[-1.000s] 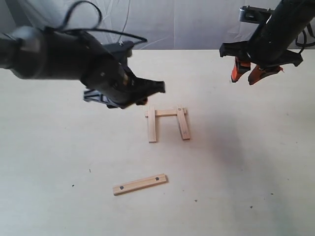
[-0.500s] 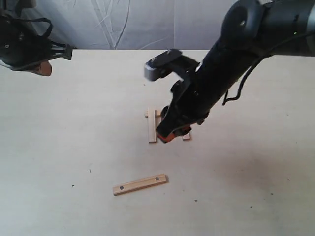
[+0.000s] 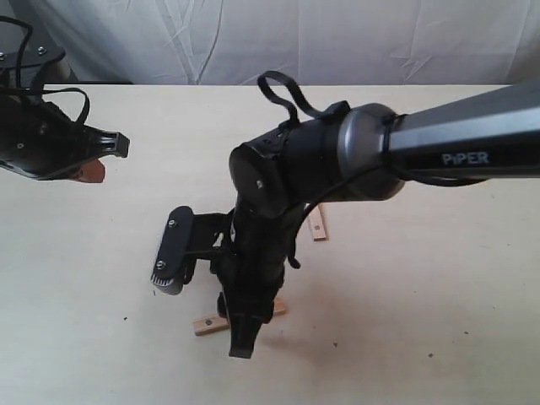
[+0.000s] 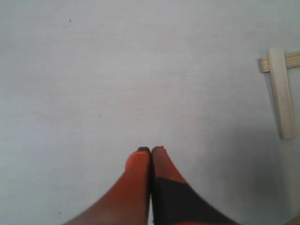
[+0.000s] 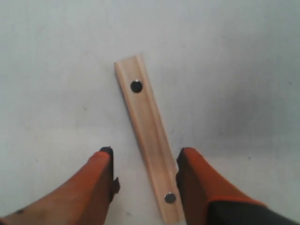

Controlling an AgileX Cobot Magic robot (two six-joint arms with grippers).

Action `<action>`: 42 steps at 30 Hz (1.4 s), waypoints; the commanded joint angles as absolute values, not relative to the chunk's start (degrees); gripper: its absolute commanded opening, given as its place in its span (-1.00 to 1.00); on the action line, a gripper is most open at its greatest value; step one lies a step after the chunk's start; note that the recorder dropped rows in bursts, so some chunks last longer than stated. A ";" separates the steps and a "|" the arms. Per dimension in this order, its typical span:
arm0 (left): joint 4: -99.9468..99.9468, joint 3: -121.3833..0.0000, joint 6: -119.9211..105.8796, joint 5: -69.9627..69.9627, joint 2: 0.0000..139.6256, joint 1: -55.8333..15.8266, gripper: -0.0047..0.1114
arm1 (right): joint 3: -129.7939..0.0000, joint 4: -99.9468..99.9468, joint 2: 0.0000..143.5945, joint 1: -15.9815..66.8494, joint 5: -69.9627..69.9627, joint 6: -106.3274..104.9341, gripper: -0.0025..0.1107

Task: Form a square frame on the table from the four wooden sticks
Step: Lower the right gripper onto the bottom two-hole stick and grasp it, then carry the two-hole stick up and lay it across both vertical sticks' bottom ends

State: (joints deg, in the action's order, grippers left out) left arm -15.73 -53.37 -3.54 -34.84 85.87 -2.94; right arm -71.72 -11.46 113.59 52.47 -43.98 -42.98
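R tool (image 5: 146, 153) spread wide astride loose stick (image 5: 149, 140), nothing gripped yet — lining up pick. L tool (image 4: 151, 150) pinched closed, empty.

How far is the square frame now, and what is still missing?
Partly built: two wooden sticks already cross at a corner, and a third stick's end shows behind the right arm. In hand: the right claw stands open astride the fourth stick, not gripping yet. The left claw is shut, empty. Left: lift that stick and close the square.
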 commanded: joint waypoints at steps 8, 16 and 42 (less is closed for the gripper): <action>-17.31 -53.11 -3.72 -31.91 85.55 -2.85 -0.92 | -74.73 -10.78 118.99 52.66 -43.77 -48.02 -0.22; -17.30 -53.11 -3.72 -31.55 85.55 -2.85 -0.92 | -75.44 -10.50 118.10 52.66 -46.77 -48.02 -0.95; -18.63 -53.11 -3.72 -29.75 85.55 -2.85 -0.92 | -81.39 -2.21 121.57 37.22 -40.07 -58.29 -0.97</action>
State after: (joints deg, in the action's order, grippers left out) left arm -18.20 -53.37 -3.65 -30.46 85.87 -2.94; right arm -81.23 -2.05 121.77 37.48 -41.02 -57.98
